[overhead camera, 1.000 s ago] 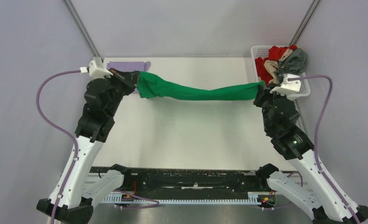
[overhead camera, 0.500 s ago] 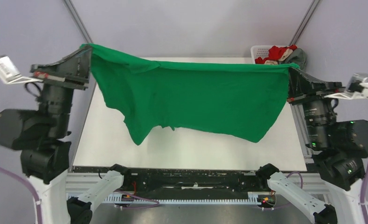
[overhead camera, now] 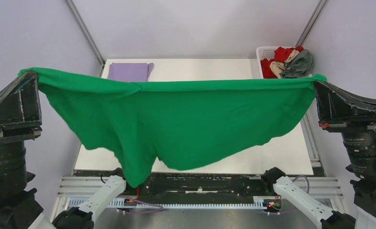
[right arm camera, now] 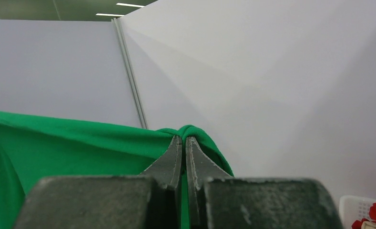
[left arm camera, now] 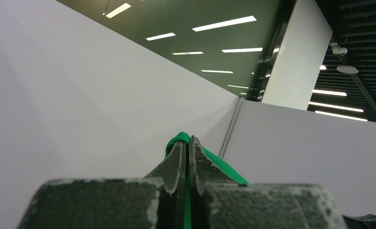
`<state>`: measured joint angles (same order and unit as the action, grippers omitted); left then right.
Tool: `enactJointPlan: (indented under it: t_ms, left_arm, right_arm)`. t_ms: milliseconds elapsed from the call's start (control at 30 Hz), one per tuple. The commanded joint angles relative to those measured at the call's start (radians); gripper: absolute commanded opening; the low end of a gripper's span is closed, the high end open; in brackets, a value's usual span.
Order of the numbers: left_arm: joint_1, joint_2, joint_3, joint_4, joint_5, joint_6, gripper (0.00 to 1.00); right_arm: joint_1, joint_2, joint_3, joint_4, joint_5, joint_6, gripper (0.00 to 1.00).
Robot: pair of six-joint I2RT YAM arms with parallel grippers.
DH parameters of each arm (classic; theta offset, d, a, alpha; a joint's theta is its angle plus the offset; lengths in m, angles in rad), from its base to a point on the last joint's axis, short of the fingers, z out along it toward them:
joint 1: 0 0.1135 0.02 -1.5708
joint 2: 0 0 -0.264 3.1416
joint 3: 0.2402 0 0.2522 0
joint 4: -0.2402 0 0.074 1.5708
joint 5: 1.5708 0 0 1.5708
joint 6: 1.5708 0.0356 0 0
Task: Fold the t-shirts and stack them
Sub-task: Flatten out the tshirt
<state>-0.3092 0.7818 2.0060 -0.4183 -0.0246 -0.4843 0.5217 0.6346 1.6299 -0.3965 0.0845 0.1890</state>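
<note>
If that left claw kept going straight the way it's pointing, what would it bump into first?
Probably the pale wall panel, close to its corner post. The left gripper, shut on the green t-shirt, aims upward at it with nothing else between, though depth is unclear.

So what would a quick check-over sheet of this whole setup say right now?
Surface: white table, mostly hidden behind the raised cloth.
Job's things: green t-shirt stretched in the air between both arms, its lower edge hanging unevenly; lavender t-shirt folded flat at the far left corner; heap of red, beige and dark grey garments in the basket.
Clutter: white lattice basket at the far right corner.
Grippers: left gripper and right gripper each shut on an upper end of the green t-shirt.
Cables: purple cable by the front rail.
Surroundings: pale panel walls; ceiling lights above.
</note>
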Motion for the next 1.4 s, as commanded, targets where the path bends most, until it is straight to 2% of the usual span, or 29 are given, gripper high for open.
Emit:
enactJointPlan:
  t_ms: [0, 133, 233, 433, 567, 700, 833, 1000, 1367]
  left_arm:
    - [0.011, 0.027, 0.010, 0.007, -0.009, 0.084, 0.02]
    - [0.010, 0.043, -0.086, 0.026, -0.029, 0.090, 0.02]
    - [0.010, 0.052, -0.261, 0.093, -0.091, 0.087, 0.02]
    - [0.010, 0.139, -0.656, 0.245, -0.278, 0.106, 0.02]
    - [0.010, 0.270, -0.847, 0.352, -0.317, 0.103, 0.02]
    - [0.010, 0.431, -0.938, 0.426, -0.321, 0.092, 0.02]
    - [0.010, 0.596, -0.954, 0.490, -0.315, 0.107, 0.02]
    - [0.012, 0.754, -0.906, 0.513, -0.312, 0.119, 0.02]
    - [0.012, 1.020, -0.696, 0.488, -0.305, 0.135, 0.02]
  right_arm:
    - [-0.002, 0.002, 0.012, -0.016, 0.007, -0.011, 0.00]
    - [-0.002, 0.011, -0.072, -0.011, 0.111, -0.020, 0.00]
    - [-0.002, 0.015, -0.202, 0.037, 0.223, -0.033, 0.00]
    - [-0.002, 0.040, -0.572, 0.147, 0.678, 0.051, 0.00]
    - [-0.004, 0.124, -0.758, 0.246, 0.836, 0.072, 0.00]
    - [-0.041, 0.236, -0.924, 0.365, 0.744, 0.097, 0.00]
    - [-0.120, 0.348, -0.990, 0.499, 0.610, 0.106, 0.00]
    - [-0.171, 0.490, -0.973, 0.577, 0.553, 0.081, 0.00]
    - [-0.237, 0.748, -0.857, 0.657, 0.496, 0.068, 0.00]
